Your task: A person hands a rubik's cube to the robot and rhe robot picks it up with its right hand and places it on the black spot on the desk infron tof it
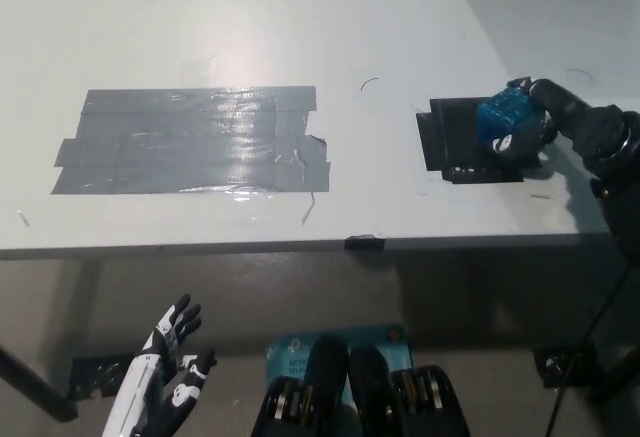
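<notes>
Near foreground, lower left: the white left hand (165, 372) hangs below the edge of the surface (200, 17), idle, its fingers spread apart and holding nothing. It takes no part in the task at this moment.

Middle ground, left of centre: a broad patch of grey tape (190, 140) lies flat on the pale surface, well apart from the work area and not involved.

Middle ground, right: the black spot (450, 137), a dark taped square, is the target. The black right hand (525, 129) reaches in from the right and is closed around the rubik's cube (503, 115), whose blue face shows between the fingers. Cube and hand sit over the right half of the spot. Whether the cube's underside already touches the spot or hangs just above it cannot be told from this view.

Progress, as a judgement: the handover is complete, the cube being wholly in the robot's grip with no person in view, and the carry to the target is essentially done. What remains is to settle the cube on the spot, ideally nearer its middle, open the fingers, and draw the hand clear without nudging the cube off the black square.
</notes>
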